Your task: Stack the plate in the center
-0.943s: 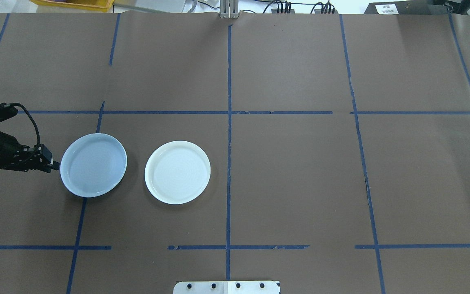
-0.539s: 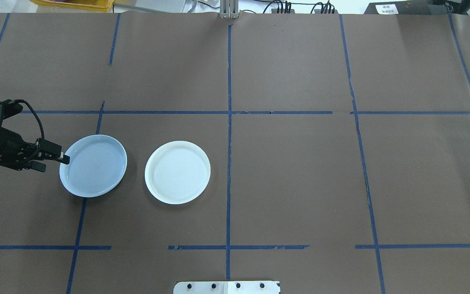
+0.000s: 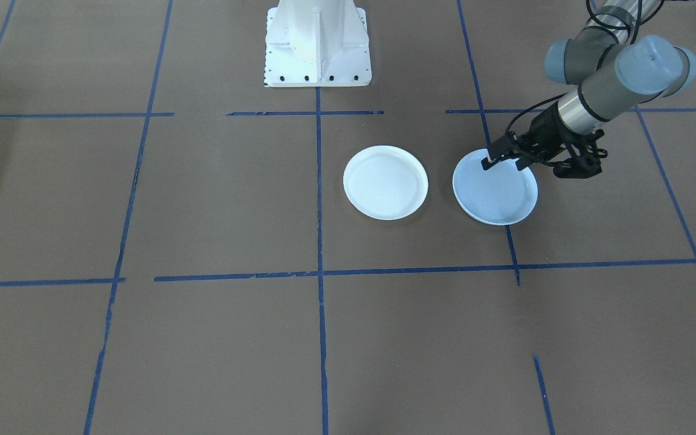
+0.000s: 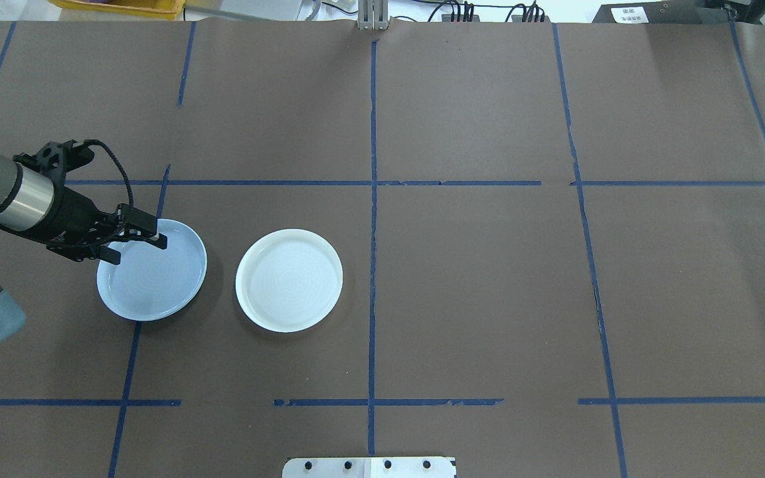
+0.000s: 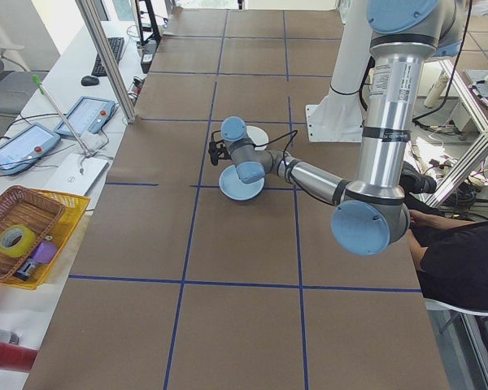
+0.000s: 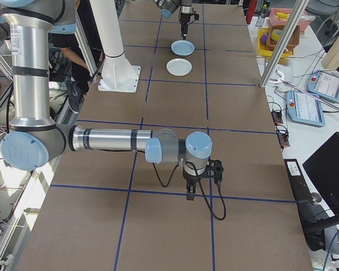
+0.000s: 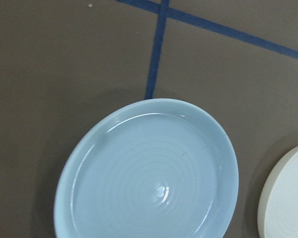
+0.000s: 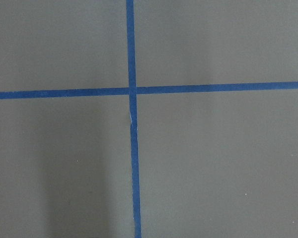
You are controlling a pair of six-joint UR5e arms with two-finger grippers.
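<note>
The pale-blue plate (image 4: 151,279) lies flat on the brown table, left of the middle, and fills the left wrist view (image 7: 149,173). A white plate (image 4: 289,279) lies just to its right, apart from it. My left gripper (image 4: 135,250) is open and hangs over the blue plate's far-left rim (image 3: 506,163), one finger over the plate's inside and the other near its edge. It holds nothing. My right gripper (image 6: 187,195) shows only in the exterior right view, low over a tape crossing far from both plates; whether it is open or shut I cannot tell.
Blue tape lines (image 4: 372,199) split the brown table into squares. The robot's white base (image 3: 318,42) stands at the table's near edge. A yellow tray with a basket (image 5: 20,236) and tablets sit on a side bench, and a person sits beside the robot (image 5: 464,268).
My left gripper has moved right and slightly toward the far side, from beside the blue plate's left edge to over its rim. Both plates stay where they were.
</note>
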